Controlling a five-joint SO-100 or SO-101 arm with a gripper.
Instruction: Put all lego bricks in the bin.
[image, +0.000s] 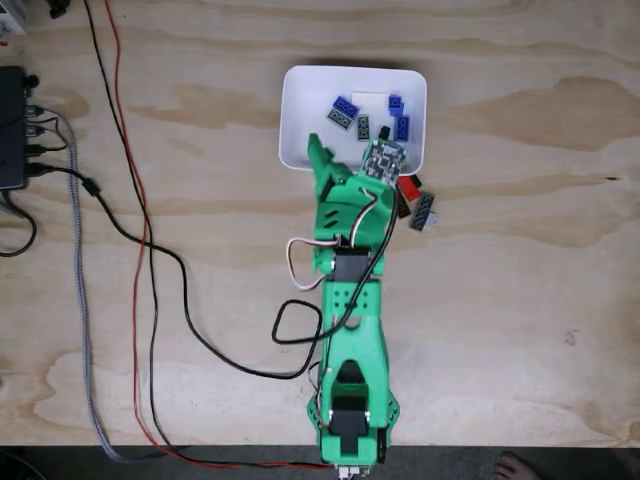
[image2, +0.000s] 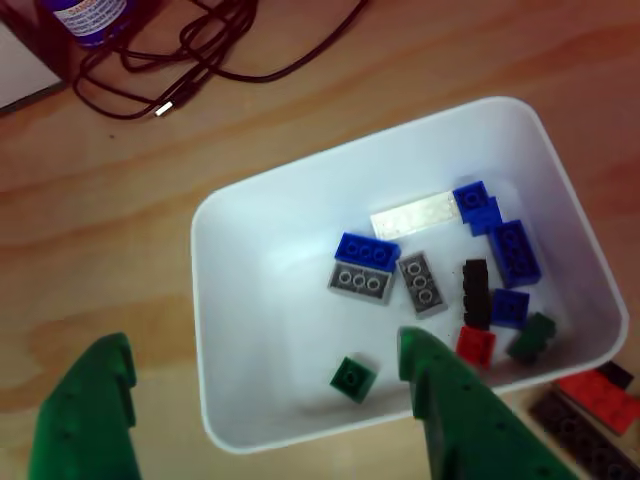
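plywood table (image: 520, 300), bin (image: 300, 110), cables (image: 150, 250)

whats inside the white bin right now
The white bin holds lego bricks: several blue, two grey, a white plate, one black, one red and two green. The open gripper hangs over its near edge, and a finger hides a bit of the floor.

A hobby workbench at home: bare plywood tabletop (image: 520, 300), loose cables (image: 150, 270), and a bare foot (image: 515, 466) at the near edge.

White bin (image2: 240, 290); blue, grey, black (also red, green) lego bricks (image2: 425, 283).
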